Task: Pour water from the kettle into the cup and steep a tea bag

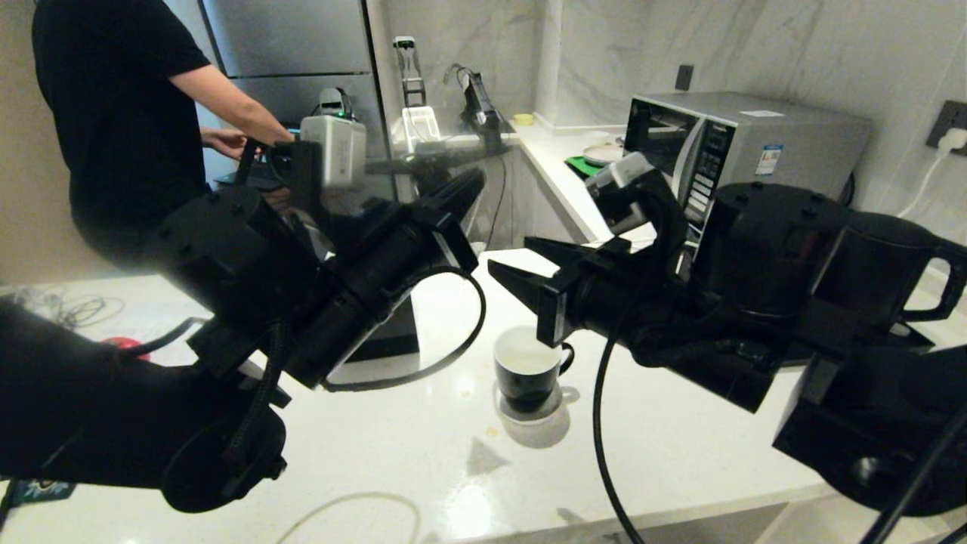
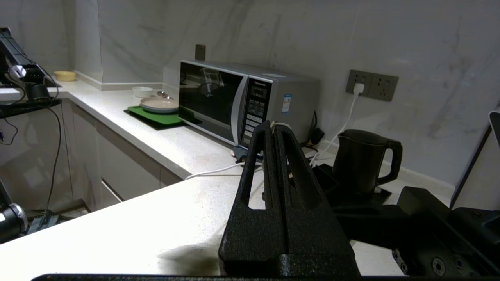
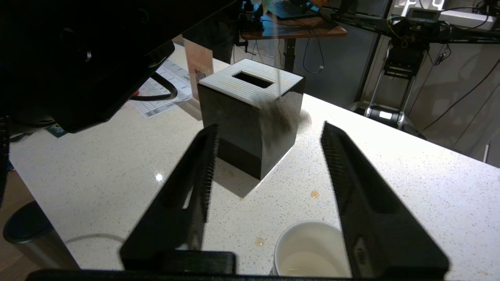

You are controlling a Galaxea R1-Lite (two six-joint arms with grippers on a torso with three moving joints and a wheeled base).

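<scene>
The cup (image 1: 526, 370), glossy black with a white inside, stands on the white counter below my two grippers. A pale pool of water (image 3: 308, 268) lies in the cup (image 3: 308, 249). My left gripper (image 2: 272, 125) is shut, with a whitish bit of the tea bag's string pinched at its tips. In the head view the left gripper (image 1: 476, 177) points up and away. The tea bag (image 3: 282, 116) hangs blurred in the air on its thin string. My right gripper (image 3: 269, 125) stands open just short of the bag and holds nothing. In the head view the right gripper (image 1: 510, 255) hovers above the cup. The kettle (image 2: 361, 162) stands at the right.
A black tissue box (image 3: 250, 117) stands beyond the cup. The microwave (image 1: 748, 151) is against the back wall, and the kettle (image 1: 880, 261) sits on a low black tray (image 2: 353, 197). A person (image 1: 113, 113) stands at the far left. Small drops (image 3: 314, 194) lie on the counter.
</scene>
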